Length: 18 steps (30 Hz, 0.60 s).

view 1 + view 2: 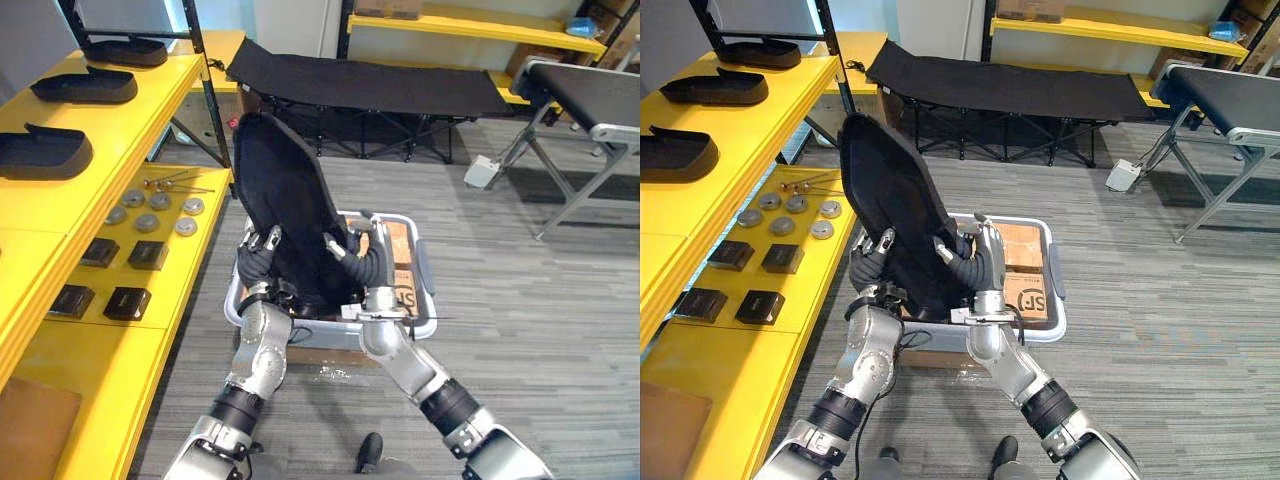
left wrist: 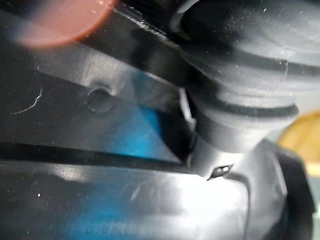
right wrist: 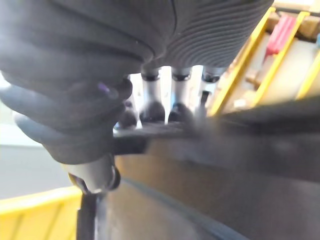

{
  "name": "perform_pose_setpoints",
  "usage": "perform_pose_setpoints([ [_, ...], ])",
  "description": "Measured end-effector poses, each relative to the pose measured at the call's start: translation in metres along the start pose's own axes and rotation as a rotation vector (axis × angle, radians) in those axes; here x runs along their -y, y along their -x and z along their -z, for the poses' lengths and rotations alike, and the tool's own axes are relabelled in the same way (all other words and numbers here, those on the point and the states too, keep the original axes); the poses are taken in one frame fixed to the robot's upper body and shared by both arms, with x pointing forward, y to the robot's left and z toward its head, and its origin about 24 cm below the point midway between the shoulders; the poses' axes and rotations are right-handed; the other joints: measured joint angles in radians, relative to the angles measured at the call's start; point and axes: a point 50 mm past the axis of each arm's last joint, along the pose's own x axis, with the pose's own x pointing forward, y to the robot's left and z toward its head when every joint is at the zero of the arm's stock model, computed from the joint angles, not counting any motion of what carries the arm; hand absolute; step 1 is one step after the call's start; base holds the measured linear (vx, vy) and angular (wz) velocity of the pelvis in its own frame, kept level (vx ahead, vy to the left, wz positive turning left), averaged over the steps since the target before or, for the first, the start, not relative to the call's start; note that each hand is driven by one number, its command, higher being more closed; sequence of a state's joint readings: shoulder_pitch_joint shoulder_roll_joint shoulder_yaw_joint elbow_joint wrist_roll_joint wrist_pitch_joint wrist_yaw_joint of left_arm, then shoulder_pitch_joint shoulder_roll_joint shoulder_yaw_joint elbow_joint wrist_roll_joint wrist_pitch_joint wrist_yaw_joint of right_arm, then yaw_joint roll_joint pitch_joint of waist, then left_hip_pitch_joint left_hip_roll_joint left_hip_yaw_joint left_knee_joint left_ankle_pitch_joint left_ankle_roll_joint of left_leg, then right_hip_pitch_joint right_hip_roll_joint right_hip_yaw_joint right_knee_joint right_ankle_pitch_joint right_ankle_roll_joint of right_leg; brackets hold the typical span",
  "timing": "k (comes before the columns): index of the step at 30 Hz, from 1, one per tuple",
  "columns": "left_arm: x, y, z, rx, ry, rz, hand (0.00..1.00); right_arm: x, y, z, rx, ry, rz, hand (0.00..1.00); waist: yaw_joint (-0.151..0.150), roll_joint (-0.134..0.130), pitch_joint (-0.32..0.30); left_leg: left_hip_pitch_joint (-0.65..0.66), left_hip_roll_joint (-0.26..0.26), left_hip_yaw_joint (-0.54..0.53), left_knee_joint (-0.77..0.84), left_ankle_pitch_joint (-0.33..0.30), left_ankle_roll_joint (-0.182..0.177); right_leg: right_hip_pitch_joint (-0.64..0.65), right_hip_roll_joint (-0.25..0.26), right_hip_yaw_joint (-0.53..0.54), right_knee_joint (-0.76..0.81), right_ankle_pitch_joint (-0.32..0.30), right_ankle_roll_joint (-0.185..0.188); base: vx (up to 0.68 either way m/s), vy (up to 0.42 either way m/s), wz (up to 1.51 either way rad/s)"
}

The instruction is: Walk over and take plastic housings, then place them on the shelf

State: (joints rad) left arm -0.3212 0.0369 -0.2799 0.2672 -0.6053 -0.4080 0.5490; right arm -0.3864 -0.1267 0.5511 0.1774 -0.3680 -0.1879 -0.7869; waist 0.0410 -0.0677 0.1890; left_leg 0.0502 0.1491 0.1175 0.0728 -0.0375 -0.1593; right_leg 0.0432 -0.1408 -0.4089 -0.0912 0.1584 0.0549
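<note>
In the right wrist view, the right hand's fingers (image 3: 151,97) press their dark tips on the rim of a large black moulded plastic housing (image 3: 210,150), with the thumb under that rim: a pinch the head views only hint at. The left wrist view shows the shell's dark inner face with a round dimple, very close.

From the head, the left hand (image 1: 258,250) and right hand (image 1: 362,255) clasp the housing's two side edges, fingers curled over them, holding it upright and tilted back above a grey plastic crate (image 1: 425,275) on the floor. Brown cardboard boxes (image 1: 1025,265) lie in the crate.

To the left stands a yellow shelf (image 1: 100,370). Its lower tier carries small black boxes (image 1: 125,255) and round metal discs (image 1: 150,210); its upper tier carries three more black housings (image 1: 45,152). Further back stands a black fabric folding cot (image 1: 370,85).
</note>
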Motion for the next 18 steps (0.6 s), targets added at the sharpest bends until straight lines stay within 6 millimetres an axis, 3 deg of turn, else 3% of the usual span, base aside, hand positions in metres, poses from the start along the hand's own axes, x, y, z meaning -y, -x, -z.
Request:
perform_pose_setpoints([
  [4,-0.017,0.004,-0.005,0.102,-0.128,-0.158,1.00,0.011,-0.002,-0.006,-0.021,-0.062,0.063,0.00,-0.002,0.000,-0.001,0.003,0.003,0.012,-0.004,0.000,0.000,-0.007,0.011,0.010,0.000,0.003,0.004,0.01,0.002,-0.09],
  [7,-0.048,0.010,-0.009,0.172,-0.228,-0.375,1.00,0.026,0.003,0.001,-0.121,-0.152,0.118,0.00,-0.003,0.000,-0.008,0.020,0.008,0.036,-0.011,-0.001,-0.002,-0.008,0.017,0.031,0.000,0.005,0.001,0.02,0.022,-0.20],
  [11,-0.080,0.016,-0.020,0.272,-0.339,-0.593,1.00,0.048,0.032,0.023,-0.285,-0.290,0.186,0.00,-0.005,0.004,-0.024,0.026,0.011,0.048,-0.012,-0.003,-0.004,-0.010,0.021,0.041,0.000,0.005,0.000,0.03,0.024,-0.08],
  [16,-0.110,0.031,-0.029,0.343,-0.446,-0.740,1.00,0.073,0.055,0.017,-0.262,-0.366,0.237,0.00,-0.025,0.008,-0.042,0.038,0.010,0.075,-0.010,-0.021,-0.002,-0.015,0.022,0.067,0.000,0.002,0.004,0.00,0.044,-0.16],
  [18,-0.123,0.039,-0.034,0.359,-0.467,-0.784,1.00,0.090,0.067,0.025,-0.294,-0.382,0.289,0.00,-0.028,0.011,-0.055,0.039,0.011,0.103,-0.008,-0.029,-0.002,-0.029,0.023,0.092,0.000,0.000,0.001,0.00,0.042,-0.31],
])
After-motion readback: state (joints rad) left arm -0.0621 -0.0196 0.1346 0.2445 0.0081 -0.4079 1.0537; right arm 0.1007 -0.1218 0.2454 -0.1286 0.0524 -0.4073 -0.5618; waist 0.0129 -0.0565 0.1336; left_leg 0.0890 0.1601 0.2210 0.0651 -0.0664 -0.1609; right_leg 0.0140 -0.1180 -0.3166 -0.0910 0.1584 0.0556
